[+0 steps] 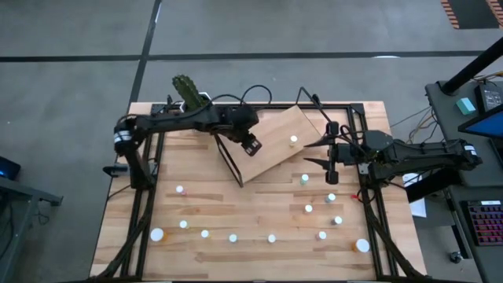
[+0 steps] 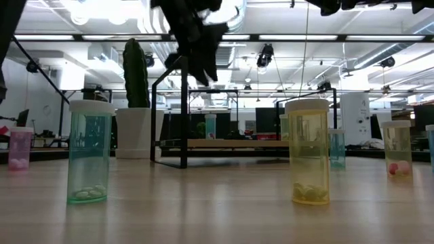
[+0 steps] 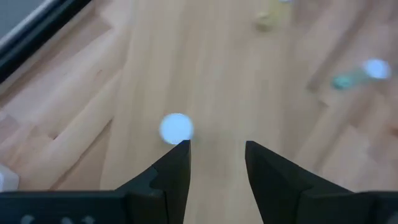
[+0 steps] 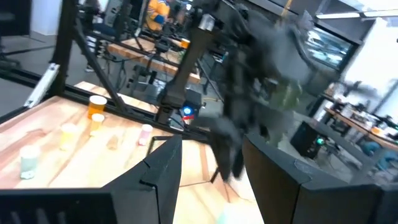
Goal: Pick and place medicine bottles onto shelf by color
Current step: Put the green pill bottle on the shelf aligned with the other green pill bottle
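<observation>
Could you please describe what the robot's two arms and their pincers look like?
Both arms are dark, nearly black, jointed tubes with black cables looping along them. The left arm has a white band near its base. The left pincer and right pincer each have two flat, black, wedge-shaped fingers.

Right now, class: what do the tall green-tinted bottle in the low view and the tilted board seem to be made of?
Green-tinted bottle: probably clear plastic, glossy, since pills and the background show through; its white cap looks opaque, matte plastic.
Tilted board: light wood, smooth pale finish with faint grain, resting on a thin black frame, likely metal wire.
</observation>
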`<state>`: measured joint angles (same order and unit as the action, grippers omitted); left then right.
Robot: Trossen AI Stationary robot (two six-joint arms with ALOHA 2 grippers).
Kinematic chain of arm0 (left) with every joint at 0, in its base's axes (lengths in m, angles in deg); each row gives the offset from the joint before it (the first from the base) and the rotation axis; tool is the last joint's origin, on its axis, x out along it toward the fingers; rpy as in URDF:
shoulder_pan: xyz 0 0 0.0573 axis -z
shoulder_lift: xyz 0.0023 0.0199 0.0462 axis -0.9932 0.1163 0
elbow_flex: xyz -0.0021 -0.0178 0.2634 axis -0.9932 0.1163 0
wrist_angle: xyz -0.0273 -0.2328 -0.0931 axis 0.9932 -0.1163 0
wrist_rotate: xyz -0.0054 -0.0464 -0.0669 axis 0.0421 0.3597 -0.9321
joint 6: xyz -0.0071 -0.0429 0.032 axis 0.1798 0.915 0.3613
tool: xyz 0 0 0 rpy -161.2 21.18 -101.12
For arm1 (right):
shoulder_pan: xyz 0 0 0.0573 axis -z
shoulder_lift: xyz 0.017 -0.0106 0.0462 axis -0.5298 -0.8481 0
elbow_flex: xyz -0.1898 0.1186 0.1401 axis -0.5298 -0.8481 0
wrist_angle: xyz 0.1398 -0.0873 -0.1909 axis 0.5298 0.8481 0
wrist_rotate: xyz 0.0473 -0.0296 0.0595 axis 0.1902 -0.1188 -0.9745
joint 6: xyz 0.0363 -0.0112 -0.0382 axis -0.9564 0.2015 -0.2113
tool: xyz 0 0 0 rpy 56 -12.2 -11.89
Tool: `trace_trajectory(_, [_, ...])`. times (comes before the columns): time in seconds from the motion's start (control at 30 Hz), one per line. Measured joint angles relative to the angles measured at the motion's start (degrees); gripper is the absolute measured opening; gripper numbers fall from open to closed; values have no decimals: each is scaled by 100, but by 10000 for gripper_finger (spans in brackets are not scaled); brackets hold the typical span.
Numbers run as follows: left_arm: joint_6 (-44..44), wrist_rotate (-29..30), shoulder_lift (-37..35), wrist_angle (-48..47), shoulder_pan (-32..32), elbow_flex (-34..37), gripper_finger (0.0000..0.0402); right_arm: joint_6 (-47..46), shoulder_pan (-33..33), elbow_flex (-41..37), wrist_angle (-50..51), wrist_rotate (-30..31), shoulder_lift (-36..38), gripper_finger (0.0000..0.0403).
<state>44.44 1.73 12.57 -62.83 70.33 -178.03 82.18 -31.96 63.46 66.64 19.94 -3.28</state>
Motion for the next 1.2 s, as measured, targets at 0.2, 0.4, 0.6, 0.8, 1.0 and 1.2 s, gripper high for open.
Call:
trace_trajectory(0.2, [-648, 127, -782, 294, 839, 27, 135, -416, 0, 0, 51, 125, 0, 160])
trace_trajectory(0.4, [-1854, 520, -1496, 1301, 2085, 468, 135, -1519, -9, 0, 743, 123, -13, 160])
trace_trajectory(0.6, [-3066, 541, -2189, 2527, 2907, 1437, 135, -2529, -85, 17, 872, 81, -57, 160])
trace_trajectory(0.8, [-3191, 557, -2782, 3827, 3084, 2404, 135, -3226, -381, 385, 1091, -344, -426, 160])
trace_trajectory(1.0, [-3064, 555, -3183, 4316, 3084, 3077, 135, -3541, -616, 1228, 2533, -178, -1106, 160])
trace_trajectory(1.2, [-3049, 559, -3487, 4452, 3076, 3421, 135, -5089, -601, 2238, 5083, 412, -1886, 160])
